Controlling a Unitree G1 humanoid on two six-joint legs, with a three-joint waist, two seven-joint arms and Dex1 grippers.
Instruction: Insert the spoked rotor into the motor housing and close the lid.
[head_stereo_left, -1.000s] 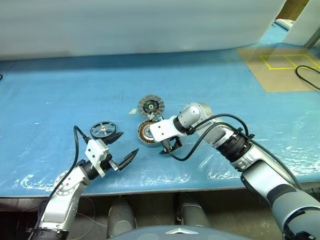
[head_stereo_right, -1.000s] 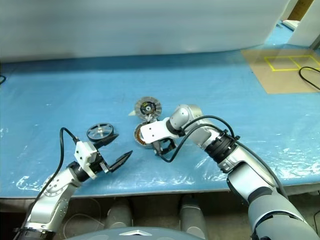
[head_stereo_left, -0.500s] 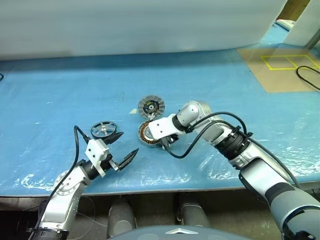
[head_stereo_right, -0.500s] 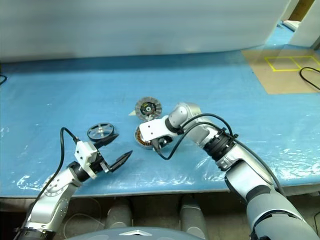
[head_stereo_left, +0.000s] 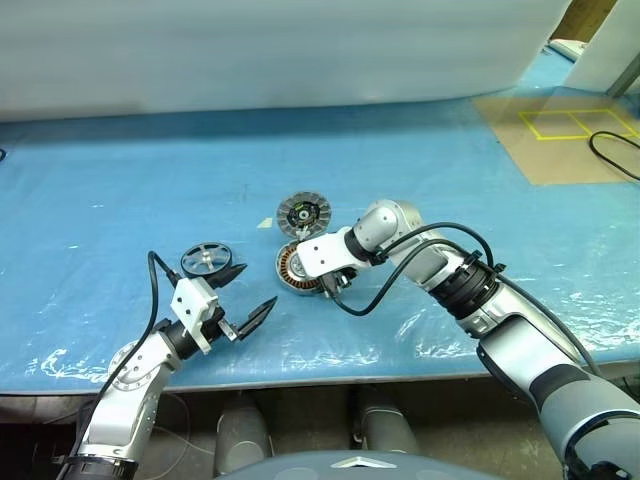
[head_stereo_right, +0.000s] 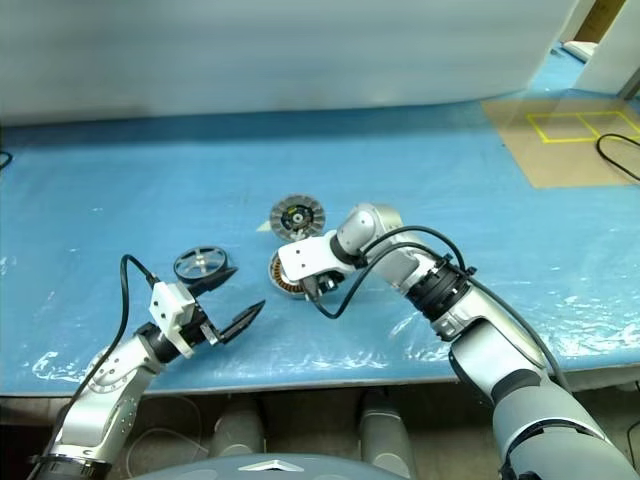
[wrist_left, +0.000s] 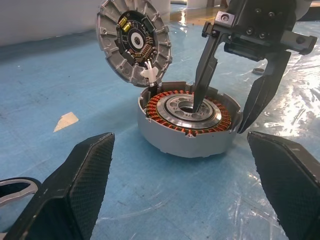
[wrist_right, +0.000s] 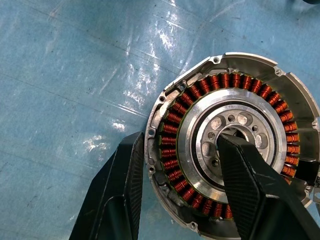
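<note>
the motor housing sat near the middle of the blue plastic-covered surface, its ring of copper windings and silver centre facing up. the lid stood just behind it; in the left wrist view the lid was tilted up on edge against the housing's far rim, ribbed face and dark centre turned toward the camera, and it seemed joined there by a small white piece. a small pale scrap lay on the surface beside them.

the right gripper pointed down over the housing with its fingers partly apart, straddling the housing's wall: one finger reached down into the hole of the silver centre, the other hung just outside the rim. the right wrist view gave the same picture, one finger over the hub and the other outside the wall. whether the fingers actually pressed on the wall could not be told.

the spoked rotor sat tilted on the surface well to the left of the housing, black ring and silver spokes up. the left gripper hovered just in front of it, near the surface's front edge, fingers spread wide and holding nothing; one fingertip sat close beside the rotor's rim.
</note>
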